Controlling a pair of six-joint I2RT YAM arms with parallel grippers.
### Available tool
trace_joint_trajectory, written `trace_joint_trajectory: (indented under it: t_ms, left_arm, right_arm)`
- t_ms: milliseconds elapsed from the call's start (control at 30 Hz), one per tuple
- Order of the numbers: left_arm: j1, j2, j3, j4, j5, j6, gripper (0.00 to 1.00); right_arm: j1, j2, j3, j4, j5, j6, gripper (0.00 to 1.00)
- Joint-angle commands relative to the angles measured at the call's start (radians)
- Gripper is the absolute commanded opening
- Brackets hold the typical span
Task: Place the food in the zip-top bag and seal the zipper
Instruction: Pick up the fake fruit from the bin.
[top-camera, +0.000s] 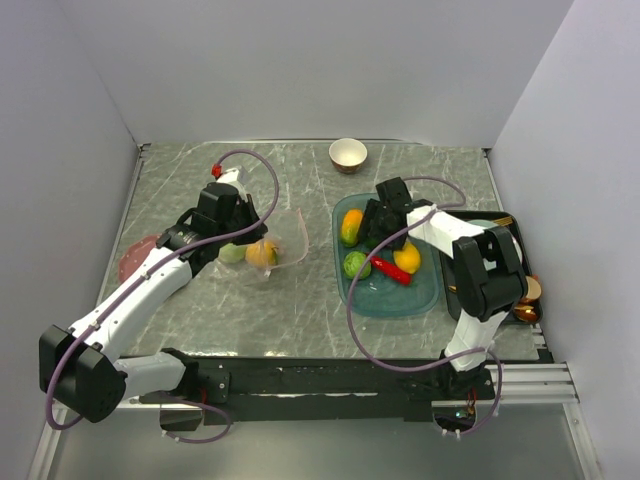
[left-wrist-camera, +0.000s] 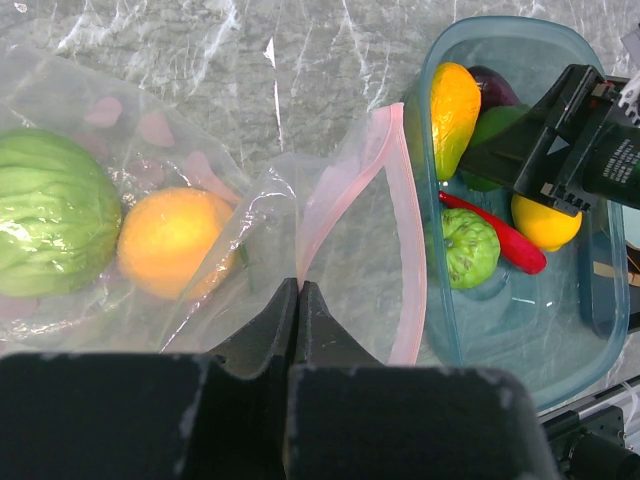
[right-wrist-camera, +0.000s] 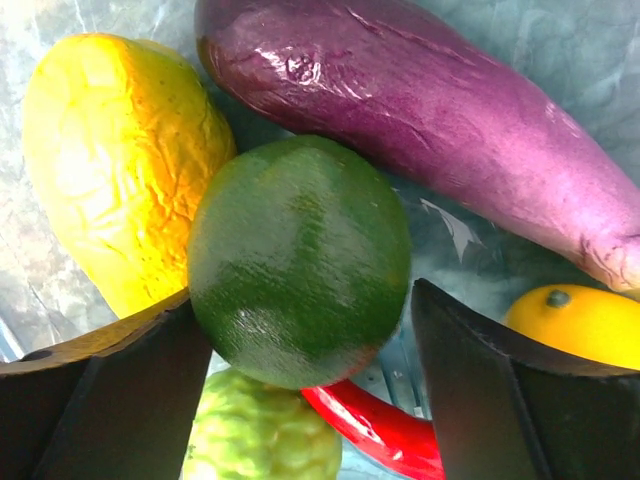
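The clear zip-top bag (top-camera: 285, 238) lies open on the table with a green cabbage (left-wrist-camera: 50, 210) and an orange (left-wrist-camera: 170, 240) inside. My left gripper (left-wrist-camera: 298, 288) is shut on the bag's mouth edge, where the pink zipper (left-wrist-camera: 410, 220) loops away. My right gripper (right-wrist-camera: 305, 300) stands open in the teal tray (top-camera: 420, 300), its fingers either side of a dark green lime (right-wrist-camera: 300, 260). Around the lime lie a purple eggplant (right-wrist-camera: 420, 110), a yellow-orange fruit (right-wrist-camera: 120, 160), a lemon (right-wrist-camera: 575, 320), a red chili (right-wrist-camera: 380, 430) and a bumpy pale green fruit (right-wrist-camera: 260, 435).
A small cream-and-brown bowl (top-camera: 348, 154) stands at the back of the table. A pink plate (top-camera: 135, 255) lies under the left arm. A dark tray (top-camera: 525, 290) with utensils sits at the right edge. White walls close in the table on three sides.
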Motion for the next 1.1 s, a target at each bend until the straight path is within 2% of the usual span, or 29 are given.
trace_joint_trajectory:
  t_ms: [0, 67, 167, 433, 733, 933, 967, 1067]
  left_arm:
    - [0.004, -0.008, 0.031, 0.023, 0.003, 0.014, 0.01]
    - [0.004, -0.006, 0.031, 0.022, -0.001, 0.017, 0.01]
    - [0.004, -0.006, 0.025, 0.026, 0.002, 0.018, 0.01]
    - [0.004, -0.006, 0.027, 0.025, -0.004, 0.026, 0.01]
    - [0.004, -0.018, 0.016, 0.022, -0.009, 0.026, 0.01]
    - [0.004, -0.018, 0.013, 0.023, -0.011, 0.024, 0.01]
    - [0.004, -0.015, 0.014, 0.025, -0.009, 0.024, 0.01]
    - [0.004, -0.009, 0.019, 0.025, -0.001, 0.023, 0.01]
  right_arm:
    - [-0.005, -0.102, 0.001, 0.025, 0.022, -0.001, 0.89]
    - [-0.007, -0.134, 0.004, 0.014, 0.046, 0.005, 0.96]
    - [-0.007, -0.146, 0.016, 0.008, 0.074, 0.005, 0.98]
    - [-0.008, -0.051, 0.071, -0.018, 0.108, 0.019, 0.94]
    - [-0.010, 0.019, 0.091, 0.006, 0.108, 0.019, 0.78]
    - [-0.010, 0.007, 0.079, 0.014, 0.103, 0.002, 0.61]
    - [-0.010, 0.002, 0.073, 0.014, 0.102, -0.003, 0.56]
    - [-0.008, -0.024, 0.060, 0.016, 0.100, -0.006, 0.51]
